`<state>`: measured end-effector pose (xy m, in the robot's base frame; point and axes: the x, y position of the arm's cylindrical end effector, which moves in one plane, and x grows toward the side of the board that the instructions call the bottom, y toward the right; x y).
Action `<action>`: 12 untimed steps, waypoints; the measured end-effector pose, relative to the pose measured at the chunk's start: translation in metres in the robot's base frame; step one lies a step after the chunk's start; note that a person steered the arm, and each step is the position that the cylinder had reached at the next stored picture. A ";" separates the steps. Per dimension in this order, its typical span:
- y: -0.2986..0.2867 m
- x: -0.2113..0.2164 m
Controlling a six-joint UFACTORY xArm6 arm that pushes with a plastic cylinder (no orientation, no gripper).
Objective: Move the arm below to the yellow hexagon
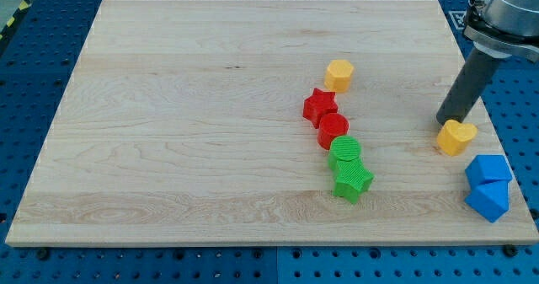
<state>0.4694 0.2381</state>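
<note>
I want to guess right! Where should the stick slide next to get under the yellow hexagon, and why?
Probably toward the view's left. My tip sits by the yellow heart, far right of the yellow hexagon. The spot below it lies just above the red star, so ease in gently.

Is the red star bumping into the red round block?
Touching. In the camera view the red star and the red round block meet edge to edge, with no wood showing between them.

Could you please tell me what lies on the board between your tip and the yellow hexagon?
Nothing: in the camera view, only bare wood separates my tip from the yellow hexagon, up and to the view's left. The yellow heart sits just below my tip.
</note>
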 end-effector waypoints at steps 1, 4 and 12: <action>0.000 0.008; 0.000 0.014; -0.103 -0.033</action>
